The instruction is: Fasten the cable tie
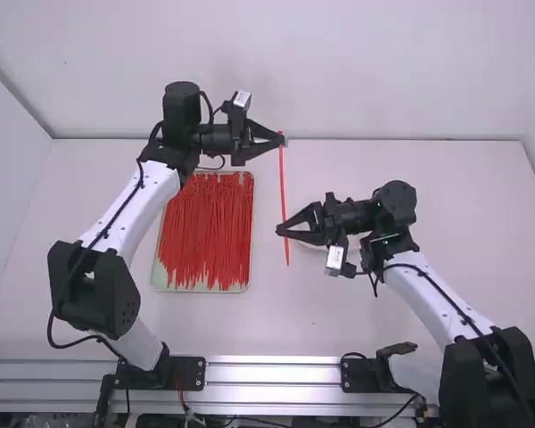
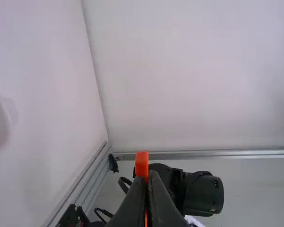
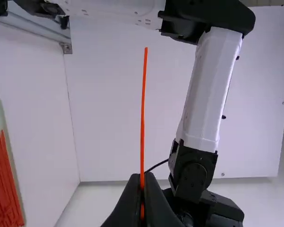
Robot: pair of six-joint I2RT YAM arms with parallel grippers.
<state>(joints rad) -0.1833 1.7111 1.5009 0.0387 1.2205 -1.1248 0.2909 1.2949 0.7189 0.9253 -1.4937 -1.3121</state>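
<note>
Holding tie (image 1: pixel 283 187) aloft, right of tray (image 1: pixel 201 288): left claw (image 1: pixel 277 138) pinches head (image 2: pixel 142 164) at far end, right claw (image 1: pixel 283 231) pinches strap (image 3: pixel 143 118) nearer. Risk: strap twists or slips during bend, tip misses head slot.

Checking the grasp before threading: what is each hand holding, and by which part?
One red cable tie, held by both. Left hand pinches it right beside the head; right hand pinches the strap nearer the tail, tail end free.

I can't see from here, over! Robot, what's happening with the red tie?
Left gripper shut on cable tie, head end. Right gripper shut on its strap. Tie straight, not looped yet. Off to the side: tray of spare ties.
</note>
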